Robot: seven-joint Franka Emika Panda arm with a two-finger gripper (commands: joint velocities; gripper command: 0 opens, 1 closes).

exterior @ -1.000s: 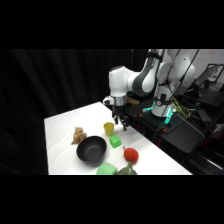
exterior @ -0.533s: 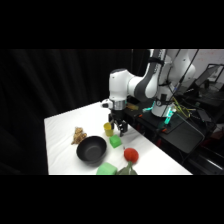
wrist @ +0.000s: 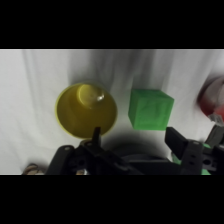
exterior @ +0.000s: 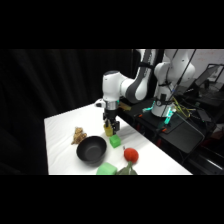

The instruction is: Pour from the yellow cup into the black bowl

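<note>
White cloth covers the table [exterior: 62, 125], which runs from the far left to the near right of the side view. Above it the white Franka arm [exterior: 131, 85] bends down from the right, its gripper [exterior: 109, 126] lowered over the yellow cup [exterior: 108, 131]. The black bowl [exterior: 91, 149] sits toward the near left of the cup, close to it but apart. A red round object [exterior: 131, 155] lies to the near right of the bowl, and a green cube [exterior: 115, 141] stands just beside the cup on its right. A small tan object [exterior: 78, 135] rests at the bowl's far left. In the wrist view the cup [wrist: 86, 110] stands upright, mouth open to the camera, with the cube [wrist: 151, 108] to its right. The gripper [wrist: 137, 140] is spread wide, one finger [wrist: 96, 136] at the cup's rim, the other [wrist: 181, 142] beyond the cube, gripping nothing.
</note>
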